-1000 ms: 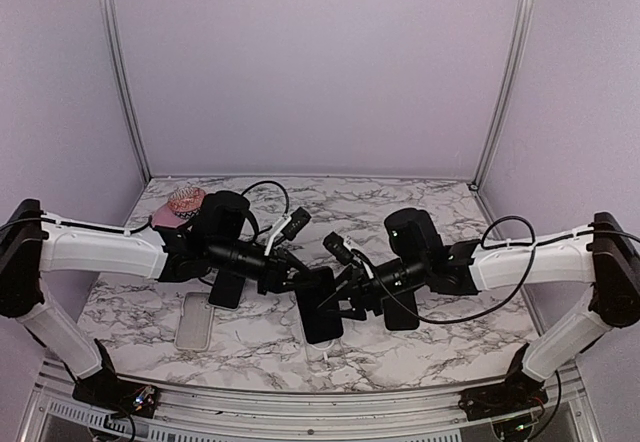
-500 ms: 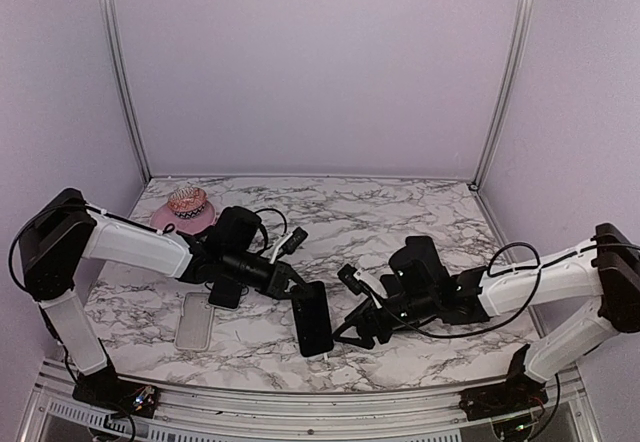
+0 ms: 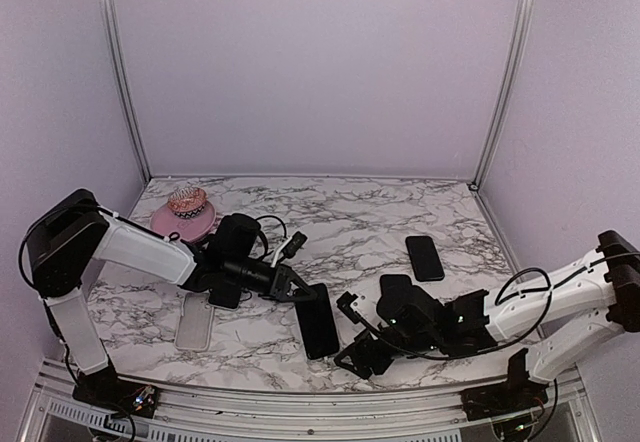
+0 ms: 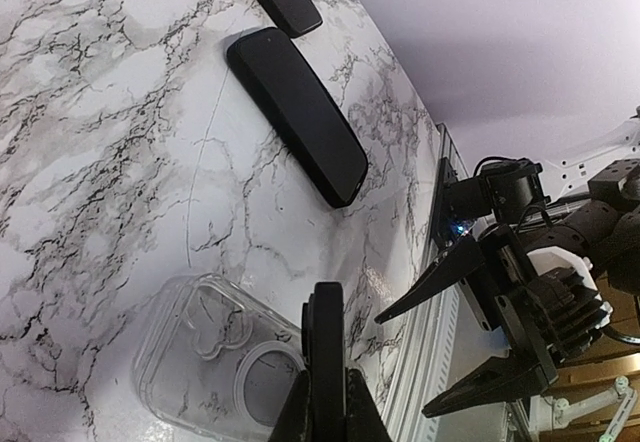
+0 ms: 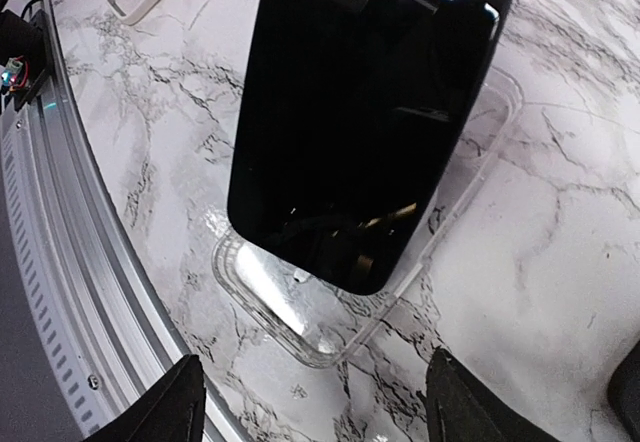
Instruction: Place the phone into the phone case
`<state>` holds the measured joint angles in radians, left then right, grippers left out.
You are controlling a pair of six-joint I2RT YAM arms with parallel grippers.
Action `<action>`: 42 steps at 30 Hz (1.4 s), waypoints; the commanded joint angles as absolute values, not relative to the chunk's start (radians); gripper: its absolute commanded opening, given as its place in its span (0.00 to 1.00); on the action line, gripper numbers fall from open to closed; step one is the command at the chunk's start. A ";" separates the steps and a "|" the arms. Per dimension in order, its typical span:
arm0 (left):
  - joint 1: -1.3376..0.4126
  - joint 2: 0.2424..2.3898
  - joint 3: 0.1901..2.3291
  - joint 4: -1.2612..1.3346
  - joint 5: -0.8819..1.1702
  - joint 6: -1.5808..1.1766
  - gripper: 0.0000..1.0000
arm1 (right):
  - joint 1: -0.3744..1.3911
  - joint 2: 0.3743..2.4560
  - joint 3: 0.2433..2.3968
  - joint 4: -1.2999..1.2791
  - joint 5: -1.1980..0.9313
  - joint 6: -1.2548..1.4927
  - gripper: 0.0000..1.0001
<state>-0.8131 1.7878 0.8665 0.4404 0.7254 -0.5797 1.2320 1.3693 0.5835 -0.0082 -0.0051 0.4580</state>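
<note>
The black phone hangs tilted over the clear phone case, its lower end just above the case's open side. My left gripper is shut on the phone's upper end. In the left wrist view the phone stands edge-on between the left gripper's fingers, with the case on the marble below. My right gripper sits low to the right of the phone, open and empty. In its own view my right gripper faces the phone's glossy face.
A second clear case lies at the near left. Two spare black phones lie at the right, another under the left arm. A pink dish stands at the back left. The metal table rail runs just in front of the right gripper.
My right gripper opened, let go of the phone and drew back low towards the near right. The left arm lowered the phone towards the case. One right-hand spare phone is uncovered.
</note>
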 commanded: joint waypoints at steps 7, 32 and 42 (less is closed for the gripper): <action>-0.833 1.864 0.847 0.489 0.789 -0.555 0.00 | 1.264 1.354 0.571 -0.055 0.065 0.513 0.71; -0.841 1.892 0.892 0.231 0.531 -0.246 0.45 | 1.350 1.501 0.662 -0.137 0.244 0.531 0.67; -0.908 1.854 1.010 0.069 0.388 -0.071 0.70 | 1.350 1.512 0.687 -0.147 0.240 0.519 0.69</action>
